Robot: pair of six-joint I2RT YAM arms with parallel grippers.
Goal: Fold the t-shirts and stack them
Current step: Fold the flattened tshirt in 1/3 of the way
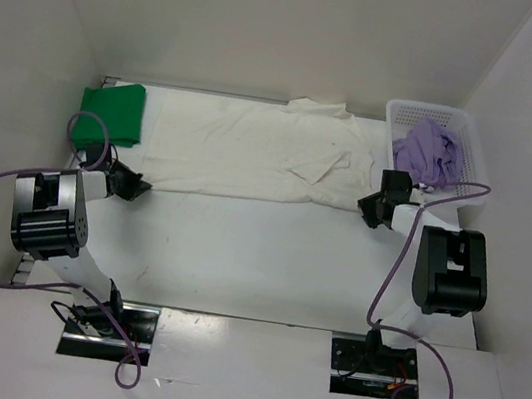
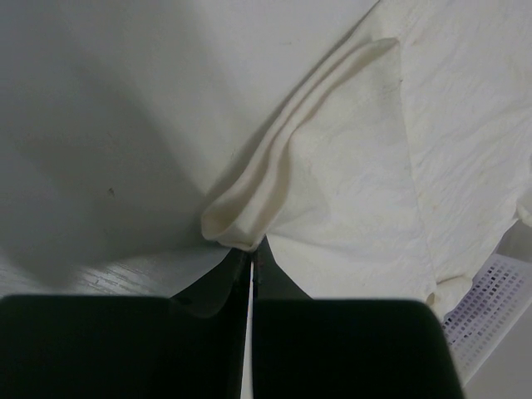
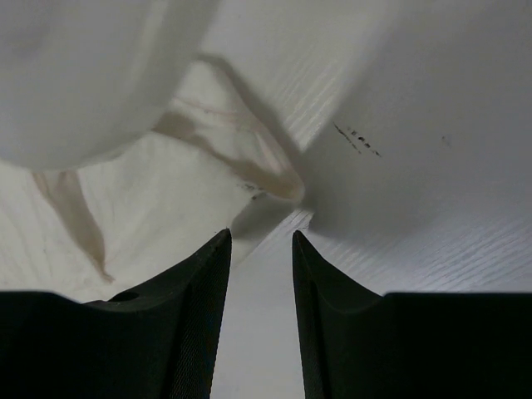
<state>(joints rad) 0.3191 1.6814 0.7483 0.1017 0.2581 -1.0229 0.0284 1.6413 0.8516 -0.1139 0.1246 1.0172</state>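
Observation:
The white t-shirt (image 1: 253,152) lies spread across the back half of the table, its right sleeve folded over. My left gripper (image 1: 137,184) is at its near left corner. In the left wrist view that gripper (image 2: 252,245) is shut, pinching a raised fold of the white t-shirt (image 2: 366,166) at its tips. My right gripper (image 1: 367,211) is at the shirt's near right corner. It stands open (image 3: 260,237), nothing between its fingers, the hem of the white t-shirt (image 3: 150,208) just ahead. A green t-shirt (image 1: 112,114) lies folded at the back left. The purple t-shirt (image 1: 430,153) is crumpled in a basket.
A white perforated basket (image 1: 432,111) stands at the back right, right beside the right gripper; its edge shows in the left wrist view as the basket (image 2: 499,295). White walls close in the table on three sides. Bare tabletop (image 1: 248,247) lies between the shirt and the arm bases.

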